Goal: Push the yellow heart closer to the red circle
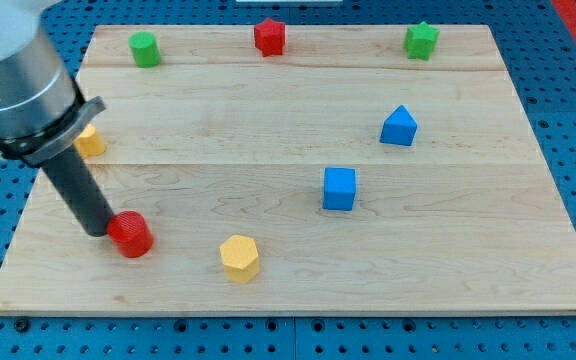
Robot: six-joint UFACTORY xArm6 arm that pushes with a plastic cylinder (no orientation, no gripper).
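Observation:
The red circle (130,235) lies near the board's bottom left. A yellow block (91,143), partly hidden behind my arm, sits at the left edge above it; its shape reads as a heart but is not fully visible. My tip (97,229) rests on the board just left of the red circle, touching or nearly touching its left side. The tip is well below the yellow block.
A yellow hexagon (240,258) lies right of the red circle. A blue cube (339,189) and a blue triangle block (399,126) sit mid-right. A green circle (145,48), a red star (269,36) and a green star (421,40) line the top edge.

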